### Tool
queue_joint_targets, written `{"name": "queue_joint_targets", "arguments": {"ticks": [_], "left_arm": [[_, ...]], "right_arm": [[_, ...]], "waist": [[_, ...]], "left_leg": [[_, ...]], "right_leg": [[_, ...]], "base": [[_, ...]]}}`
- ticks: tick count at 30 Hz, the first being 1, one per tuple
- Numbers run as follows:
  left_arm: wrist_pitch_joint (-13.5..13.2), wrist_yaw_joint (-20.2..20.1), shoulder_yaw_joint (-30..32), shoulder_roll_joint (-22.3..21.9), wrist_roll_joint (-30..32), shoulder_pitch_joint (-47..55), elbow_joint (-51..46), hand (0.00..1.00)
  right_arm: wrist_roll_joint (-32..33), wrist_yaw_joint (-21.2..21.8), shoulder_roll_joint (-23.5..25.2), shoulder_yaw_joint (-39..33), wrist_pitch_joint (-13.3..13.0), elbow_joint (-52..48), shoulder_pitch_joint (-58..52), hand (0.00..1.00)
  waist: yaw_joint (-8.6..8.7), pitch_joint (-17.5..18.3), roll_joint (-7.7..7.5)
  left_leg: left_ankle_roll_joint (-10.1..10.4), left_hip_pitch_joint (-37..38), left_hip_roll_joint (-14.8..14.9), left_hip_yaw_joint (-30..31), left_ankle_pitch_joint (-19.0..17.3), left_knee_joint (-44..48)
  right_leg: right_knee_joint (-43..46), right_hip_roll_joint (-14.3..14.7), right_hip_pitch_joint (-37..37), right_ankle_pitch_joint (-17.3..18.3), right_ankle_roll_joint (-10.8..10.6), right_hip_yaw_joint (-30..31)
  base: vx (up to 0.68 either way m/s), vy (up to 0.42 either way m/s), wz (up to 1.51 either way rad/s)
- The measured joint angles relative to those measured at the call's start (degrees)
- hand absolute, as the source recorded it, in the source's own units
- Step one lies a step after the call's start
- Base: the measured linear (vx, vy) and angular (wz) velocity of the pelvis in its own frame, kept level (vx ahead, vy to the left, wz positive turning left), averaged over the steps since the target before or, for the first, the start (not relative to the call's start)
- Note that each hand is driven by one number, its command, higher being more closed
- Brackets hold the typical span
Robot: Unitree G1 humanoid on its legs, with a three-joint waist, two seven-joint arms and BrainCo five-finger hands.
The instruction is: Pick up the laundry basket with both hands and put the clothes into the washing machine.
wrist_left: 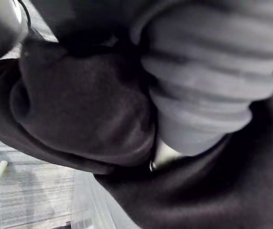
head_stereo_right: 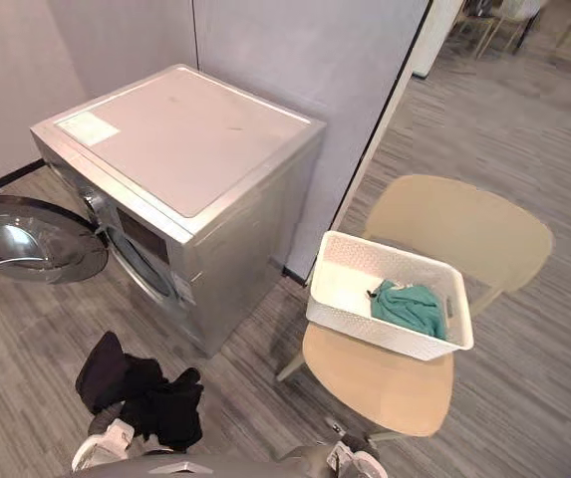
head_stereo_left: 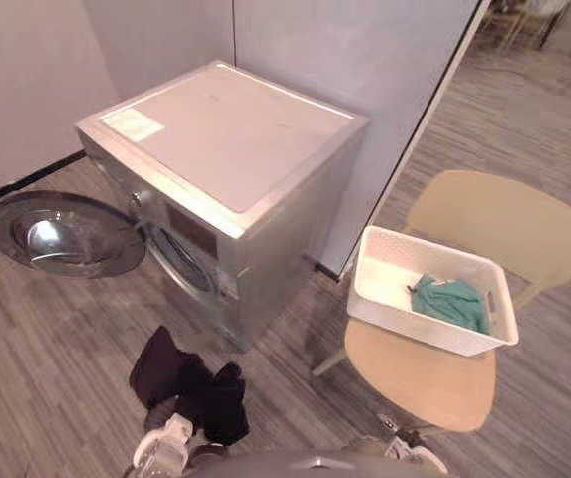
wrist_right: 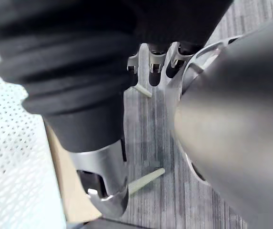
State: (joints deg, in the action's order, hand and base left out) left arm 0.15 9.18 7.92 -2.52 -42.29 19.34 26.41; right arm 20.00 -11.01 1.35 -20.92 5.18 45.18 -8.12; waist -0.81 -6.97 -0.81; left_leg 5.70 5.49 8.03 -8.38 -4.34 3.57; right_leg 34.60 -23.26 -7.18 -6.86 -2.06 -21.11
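Note:
A white laundry basket [head_stereo_left: 434, 334] rests on the seat of a beige chair [head_stereo_left: 499, 224], with a teal garment [head_stereo_left: 451, 301] lying inside it. The silver washing machine [head_stereo_left: 225, 149] stands to the left, its round door [head_stereo_left: 61, 234] swung wide open. Black clothing [head_stereo_left: 190, 388] hangs bunched over my left hand [wrist_left: 207, 81] in front of the machine, and the cloth hides the fingers. My right hand [wrist_right: 103, 186] hangs low beside the basket's perforated wall [wrist_right: 12, 157], fingers relaxed and holding nothing.
A grey partition wall [head_stereo_left: 365, 60] stands right behind the machine. Wood-pattern floor [head_stereo_left: 56, 349] spreads in front of the machine. More chairs [head_stereo_right: 494, 20] show far back on the right.

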Motion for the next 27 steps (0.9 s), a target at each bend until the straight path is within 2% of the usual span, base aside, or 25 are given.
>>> {"name": "queue_joint_targets", "arguments": {"ticks": [1,2,3,4,5,6,7,8,11,13,14,15,16,17,18,20,22,24,25,27], "left_arm": [[0.0,0.0,-0.1,0.2,0.3,-0.2,0.3,1.0],[0.1,-0.1,-0.5,0.2,1.0,-0.5,0.3,1.0],[0.3,-0.4,-1.1,-0.1,1.7,-0.8,0.4,1.0],[0.5,-0.7,-1.4,-0.7,2.0,-0.8,0.6,1.0],[0.7,-1.1,-1.6,-1.7,2.1,-0.8,0.3,1.0],[0.8,-1.4,-1.8,-2.0,2.1,-1.1,0.3,1.0],[0.8,-1.4,-1.9,-2.0,2.1,-1.4,0.2,1.0],[1.0,-1.4,-2.4,-1.9,2.1,-2.7,1.6,1.0],[1.1,-1.4,-3.7,-1.7,2.2,-3.4,1.9,1.0],[1.1,-1.4,-4.4,-1.8,2.6,-4.0,1.6,1.0],[1.1,-1.5,-4.7,-1.7,2.6,-3.8,1.3,1.0],[1.1,-1.7,-4.6,-1.7,2.8,-3.7,1.3,1.0],[1.1,-2.0,-4.2,-1.8,3.9,-3.5,0.7,1.0],[1.2,-2.1,-4.1,-1.8,4.2,-3.4,0.2,1.0],[1.2,-2.1,-3.6,-1.8,4.3,-2.5,-1.4,1.0],[1.2,-2.1,-3.0,-1.4,4.3,-2.3,-1.8,1.0],[1.2,-1.9,-1.8,-1.4,4.2,-2.3,-1.8,1.0],[1.3,-1.3,-1.1,-1.5,3.7,-2.0,-2.9,1.0],[1.3,-0.8,-1.1,-1.5,3.4,-1.8,-3.2,1.0],[1.2,0.1,-2.0,-2.0,2.3,-1.3,-3.3,1.0]], "right_arm": [[0.1,0.3,0.7,0.1,0.0,-1.2,-0.5,0.0],[0.5,0.9,1.6,0.5,-0.2,-2.7,-0.8,0.0],[1.0,1.1,2.1,1.1,-0.3,-3.1,-0.8,0.0],[1.2,1.2,2.0,1.4,-0.3,-3.4,-0.8,0.0],[1.4,1.8,1.7,1.6,-0.5,-3.8,-1.1,0.0],[2.3,2.3,2.0,1.8,-0.6,-3.9,-1.8,0.0],[2.3,2.3,2.1,1.8,-0.6,-3.9,-1.8,0.0],[2.4,2.2,2.0,1.6,-0.6,-4.0,-1.2,0.0],[2.8,2.2,2.1,1.6,-1.2,-4.1,-1.1,0.0],[3.3,2.1,2.4,2.2,-1.2,-4.2,-1.6,0.0],[3.3,2.1,2.4,2.8,-1.2,-4.8,-1.5,0.0],[3.5,2.2,2.4,2.7,-1.3,-5.2,-1.5,0.0],[4.4,2.2,2.3,2.7,-1.5,-6.3,-1.8,0.0],[4.4,2.3,2.1,2.7,-1.5,-6.4,-1.9,0.0],[4.3,2.2,2.2,2.7,-1.5,-6.6,-2.4,0.0],[4.3,2.1,2.1,2.6,-1.4,-6.5,-3.1,0.0],[4.3,2.1,2.0,2.3,-1.2,-6.1,-3.5,0.0],[4.3,1.9,2.1,2.2,-0.9,-5.8,-3.6,0.0],[4.3,1.7,2.1,2.2,-0.9,-5.8,-3.6,0.0],[4.3,1.0,2.0,1.5,-0.9,-5.6,-4.4,0.0]], "waist": [[0.09,0.0,-0.33],[0.18,0.0,-1.11],[0.38,-0.1,-1.88],[0.56,0.0,-1.8],[0.68,0.7,-1.98],[0.75,1.5,-1.57],[0.5,1.5,-1.64],[0.65,1.2,-1.37],[1.27,2.1,-0.8],[0.68,2.1,-0.99],[0.41,1.9,-0.75],[0.34,1.6,-0.47],[-0.03,0.6,0.24],[-0.19,0.3,0.52],[-0.38,-0.5,0.28],[-0.79,-0.5,0.29],[-0.91,-0.3,-0.39],[-0.9,-0.3,-1.64],[-0.92,-0.2,-1.78],[-0.9,0.4,-1.24]], "left_leg": [[0.0,-0.3,0.5,0.4,0.0,0.4],[-0.4,-0.7,0.7,0.8,-0.4,0.5],[-0.3,-2.0,-0.1,1.5,-0.9,1.3],[-0.2,-2.7,-0.6,2.0,-1.4,2.0],[0.2,-4.0,-0.7,2.6,-1.8,2.5],[-0.5,-5.2,-1.2,2.3,-1.0,2.1],[0.1,-5.9,-1.4,2.3,-0.3,2.0],[0.7,-6.9,-0.9,2.5,1.2,1.6],[0.7,-6.4,-0.3,1.9,3.2,-0.6],[1.2,-7.5,0.7,0.6,1.1,4.6],[1.0,-10.4,1.8,0.4,-2.0,12.1],[0.7,-12.2,2.5,0.4,-3.4,17.1],[0.1,-17.0,4.6,0.6,-4.6,30.2],[0.0,-18.6,5.3,0.7,-4.4,34.4],[-0.2,-21.8,6.9,0.8,-2.9,42.4],[-2.1,-23.5,8.2,0.3,-5.1,45.6],[-2.7,-24.3,9.3,0.9,-7.1,40.9],[-2.0,-24.5,9.9,6.0,-6.3,29.0],[-1.6,-24.2,10.2,7.8,-5.6,25.9],[0.9,-21.6,10.8,13.9,-3.0,17.1]], "right_leg": [[3.0,3.5,-0.9,4.9,-0.9,1.7],[5.8,9.6,-2.0,11.1,-1.1,3.8],[4.4,14.0,-1.9,14.8,-1.6,4.0],[2.7,14.6,-1.2,16.2,-0.9,3.8],[-2.6,16.1,1.2,18.2,-2.5,5.5],[-9.4,17.0,3.5,20.0,0.0,5.5],[-12.8,17.4,4.5,20.8,0.5,5.6],[-16.1,18.3,4.9,20.0,0.8,4.9],[-18.4,19.3,6.3,19.3,1.0,3.2],[-19.8,19.9,7.7,18.6,1.1,3.2],[-19.8,20.5,8.3,18.6,1.1,3.3],[-19.9,20.8,9.0,18.6,1.1,3.2],[-19.6,21.4,10.6,19.0,1.0,3.4],[-19.4,21.5,11.1,19.5,1.0,3.7],[-17.9,20.9,11.8,21.5,1.3,4.4],[-17.1,20.1,12.0,22.0,0.9,5.2],[-16.8,18.5,11.5,22.5,0.2,7.1],[-15.4,14.9,9.3,23.1,-1.5,11.0],[-15.1,14.1,8.9,23.4,-2.4,12.3],[-15.1,11.0,8.8,24.4,-7.3,16.4]], "base": [[-0.03,-0.05,0.21],[-0.09,-0.083,0.33],[-0.1,-0.091,0.33],[-0.07,-0.072,0.3],[-0.01,-0.056,0.28],[0.0,-0.058,0.18],[-0.02,-0.113,0.11],[0.0,-0.104,0.12],[0.03,-0.075,0.25],[0.05,-0.034,0.03],[0.0,0.0,0.0],[-0.02,0.059,-0.06],[-0.03,0.068,-0.1],[-0.08,0.169,-0.16],[-0.05,0.161,-0.12],[0.01,0.24,-0.18],[0.09,0.275,-0.38],[0.17,0.388,-0.63],[0.22,0.494,-0.7],[0.28,0.599,-0.66]]}}
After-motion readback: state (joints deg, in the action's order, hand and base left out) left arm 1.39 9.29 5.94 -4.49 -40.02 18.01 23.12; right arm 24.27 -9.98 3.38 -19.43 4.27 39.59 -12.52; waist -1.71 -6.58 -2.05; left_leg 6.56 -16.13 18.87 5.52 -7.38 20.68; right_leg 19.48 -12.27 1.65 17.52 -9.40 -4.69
